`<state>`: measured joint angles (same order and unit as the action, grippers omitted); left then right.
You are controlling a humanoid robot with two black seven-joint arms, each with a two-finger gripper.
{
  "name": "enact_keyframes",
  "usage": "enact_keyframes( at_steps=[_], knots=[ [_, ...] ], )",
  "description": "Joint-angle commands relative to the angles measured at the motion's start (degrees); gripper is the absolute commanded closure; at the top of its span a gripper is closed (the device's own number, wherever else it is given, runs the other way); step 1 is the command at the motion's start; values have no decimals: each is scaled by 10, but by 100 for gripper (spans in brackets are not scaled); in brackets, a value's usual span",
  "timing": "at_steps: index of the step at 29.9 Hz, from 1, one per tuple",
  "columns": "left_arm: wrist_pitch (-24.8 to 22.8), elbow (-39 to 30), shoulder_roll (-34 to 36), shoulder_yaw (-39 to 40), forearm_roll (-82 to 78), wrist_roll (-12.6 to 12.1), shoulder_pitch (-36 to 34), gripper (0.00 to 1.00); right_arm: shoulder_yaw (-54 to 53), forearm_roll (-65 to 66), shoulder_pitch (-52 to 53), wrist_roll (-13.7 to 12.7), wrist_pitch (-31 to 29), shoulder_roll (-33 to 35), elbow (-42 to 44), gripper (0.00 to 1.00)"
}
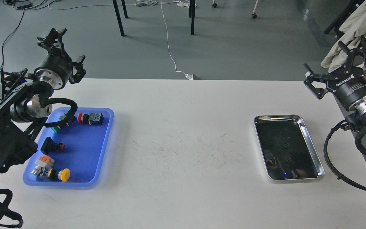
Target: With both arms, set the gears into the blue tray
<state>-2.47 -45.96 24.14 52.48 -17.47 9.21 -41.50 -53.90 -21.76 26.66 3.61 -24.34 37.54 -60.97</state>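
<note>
Head view: you're looking at both arms raised clear of the white surface (183, 127), nothing carried. The left gripper (63, 47) is hanging at approx 10 o'clock, above the far end of the blue tray (103, 149), jaws spread and empty. The right gripper (338, 68) is sitting at approx 2 o'clock, beyond the far right corner of the steel tray (310, 140), jaws also spread, holding nothing.

The blue tray is lying at 8 o'clock. It's carrying only push-button switches, e.g. a yellow-capped one (63, 175) near its front edge and a red-capped one (82, 117) near the back. No gears showing in it.

The steel tray at 4 o'clock looks empty; the marks on its dark bottom are just reflections.

Judgement: you're sitting at the start, w/ no gear moved yet. Next move isn't clear, as there's nothing in the steel tray to pick. Any pick from the blue tray is calling for a steep approach, jaws wide, as the pieces look chunky. The trays are well apart.
</note>
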Motion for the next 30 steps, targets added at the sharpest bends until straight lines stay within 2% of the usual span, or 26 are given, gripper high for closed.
enact_keyframes(
  at_steps=[1,17,21,30],
  knots=[
    [-2,0,12,1,0,5,2,2,6,1,0,0,2,-5,-1,1],
    [-4,6,17,10,9,2,0,2,8,4,27,-1,2,-15,17,1],
    [-4,6,18,9,9,3,0,2,6,4,31,1,-1,-37,24,1],
    [-3,-4,42,4,5,4,1,2,7,7,44,-1,-5,-49,43,1]
  ],
)
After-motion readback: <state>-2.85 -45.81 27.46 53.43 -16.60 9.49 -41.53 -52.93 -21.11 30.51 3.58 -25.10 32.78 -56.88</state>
